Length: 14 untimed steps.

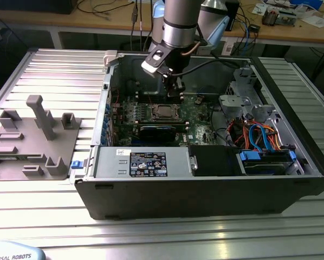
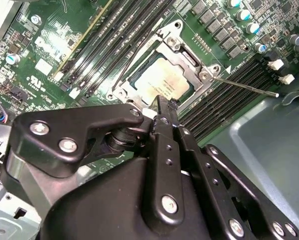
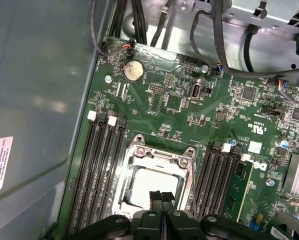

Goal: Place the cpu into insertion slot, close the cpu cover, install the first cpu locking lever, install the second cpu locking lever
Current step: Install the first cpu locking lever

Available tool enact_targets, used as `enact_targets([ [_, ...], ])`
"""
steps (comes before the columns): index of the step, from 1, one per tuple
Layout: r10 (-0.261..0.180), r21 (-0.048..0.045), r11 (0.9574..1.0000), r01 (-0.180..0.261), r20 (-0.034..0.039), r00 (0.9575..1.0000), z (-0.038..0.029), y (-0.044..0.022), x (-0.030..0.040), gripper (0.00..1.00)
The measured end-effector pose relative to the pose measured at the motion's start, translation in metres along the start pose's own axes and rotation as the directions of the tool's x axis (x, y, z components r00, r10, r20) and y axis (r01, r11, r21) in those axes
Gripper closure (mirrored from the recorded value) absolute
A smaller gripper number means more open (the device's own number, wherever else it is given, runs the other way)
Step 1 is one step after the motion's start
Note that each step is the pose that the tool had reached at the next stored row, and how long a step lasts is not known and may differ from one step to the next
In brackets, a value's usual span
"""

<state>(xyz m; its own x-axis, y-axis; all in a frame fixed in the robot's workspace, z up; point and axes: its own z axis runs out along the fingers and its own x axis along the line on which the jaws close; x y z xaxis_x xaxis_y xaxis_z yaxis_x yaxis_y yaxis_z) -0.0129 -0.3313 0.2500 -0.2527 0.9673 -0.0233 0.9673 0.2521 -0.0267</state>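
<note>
Fingertips (image 3: 155,196) pressed together on nothing, at the socket's edge.

My gripper (image 2: 162,106) is empty. In both wrist views its joined tips sit over the rim of the cpu cover (image 3: 162,155), though I can't tell if they touch it. The cover lies flat over the cpu (image 3: 157,181), which is seated in the insertion slot (image 1: 163,112). One thin locking lever (image 2: 244,85) sticks out free over the memory slots (image 2: 214,107), so I judge the levers unlatched. I'd use the joined tips as a blunt pusher, bearing on the rod rather than the chip, and press gently.
</note>
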Motion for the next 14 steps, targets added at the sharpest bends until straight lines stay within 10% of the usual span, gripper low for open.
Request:
enact_targets([
  [8, -0.05, -0.0011, 0.9988, 0.05, 0.0014, 0.9988, 0.0, 0.0, 0.0, 0.89],
  [14, -0.141, -0.003, 0.99, 0.141, 0.0041, 0.99, 0.0, 0.0, 0.0, 0.89],
])
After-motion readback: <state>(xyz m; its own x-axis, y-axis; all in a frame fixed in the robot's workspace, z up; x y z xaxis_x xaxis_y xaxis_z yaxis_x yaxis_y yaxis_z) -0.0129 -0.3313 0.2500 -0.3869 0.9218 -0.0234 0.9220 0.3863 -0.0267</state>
